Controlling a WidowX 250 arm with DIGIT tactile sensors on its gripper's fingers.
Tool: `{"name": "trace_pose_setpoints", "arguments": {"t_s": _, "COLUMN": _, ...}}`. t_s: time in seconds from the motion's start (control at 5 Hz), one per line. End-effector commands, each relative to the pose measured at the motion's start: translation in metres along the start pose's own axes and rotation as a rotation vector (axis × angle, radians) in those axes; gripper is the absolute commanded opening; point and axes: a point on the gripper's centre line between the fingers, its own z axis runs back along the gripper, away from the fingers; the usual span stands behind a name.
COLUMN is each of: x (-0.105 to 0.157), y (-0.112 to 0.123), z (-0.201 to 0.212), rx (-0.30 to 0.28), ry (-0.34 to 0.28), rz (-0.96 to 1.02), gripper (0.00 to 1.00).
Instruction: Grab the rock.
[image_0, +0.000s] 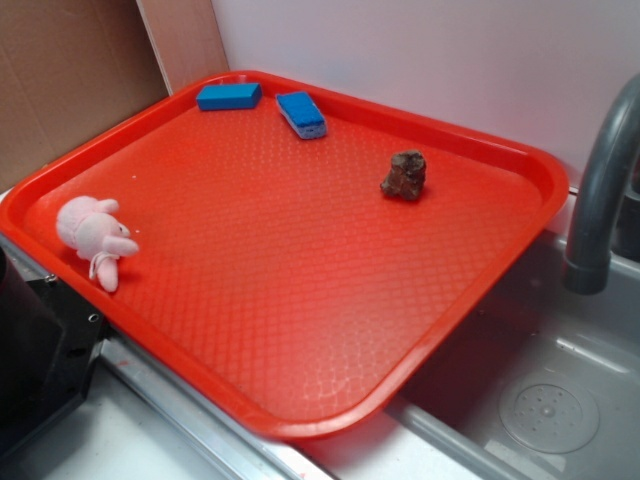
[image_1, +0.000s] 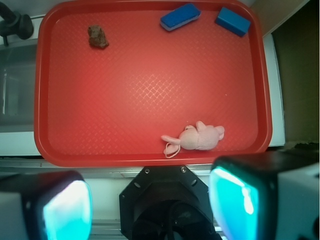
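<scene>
Red plastic tray (image_0: 300, 300): textured with a diamond pattern, seen propped over the edge of a metal sink (image_0: 560, 400), everything else laid on it.
Rock (image_0: 403, 175): small, lumpy, dark brown with reddish and grey bits; found near the tray's far right edge in the exterior view, and in the top-left corner area of the wrist view (image_1: 98, 37). Nothing is touching it, pretty much on its own.
Blue sponges: two of them parked along the tray's back rim, one lying flat near the corner (image_0: 228, 96), the other (image_0: 302, 114) angled just beside it, white underside showing a bit. Both are kept well apart from the rock.
Pink plush toy (image_0: 94, 235): flopped on its side by the tray's left rim in the exterior view, well apart from the rock.
Pincer (image_1: 150, 202): only seen in the wrist view, fingers (image_1: 67, 207) glowing teal at the bottom of the frame, spread wide with nothing between them. It's held off the tray's near edge, opposite the side where the rock sits.
Faucet (image_0: 600, 180): dark grey, curved over the sink on the right.
</scene>
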Motion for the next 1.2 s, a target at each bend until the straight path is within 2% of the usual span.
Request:
{"name": "trace_pose_setpoints", "arguments": {"t_s": 0.0, "x": 0.067, "y": -0.054, "z": -0.06, "rx": 0.02, "ry": -0.044, "rz": -0.284, "gripper": 1.0}}
{"name": "trace_pose_setpoints", "arguments": {"t_s": 0.2, "x": 0.092, "y": -0.064, "z": -0.076, "rx": -0.009, "ry": -0.084, "rz": -0.348, "gripper": 1.0}}
{"name": "trace_pose_setpoints", "arguments": {"t_s": 0.8, "x": 0.092, "y": -0.064, "z": -0.076, "rx": -0.009, "ry": -0.084, "rz": -0.348, "gripper": 1.0}}
{"name": "trace_pose_setpoints", "arguments": {"t_s": 1.0, "x": 0.116, "y": -0.078, "z": -0.108, "rx": -0.005, "ry": -0.044, "rz": -0.385, "gripper": 1.0}}
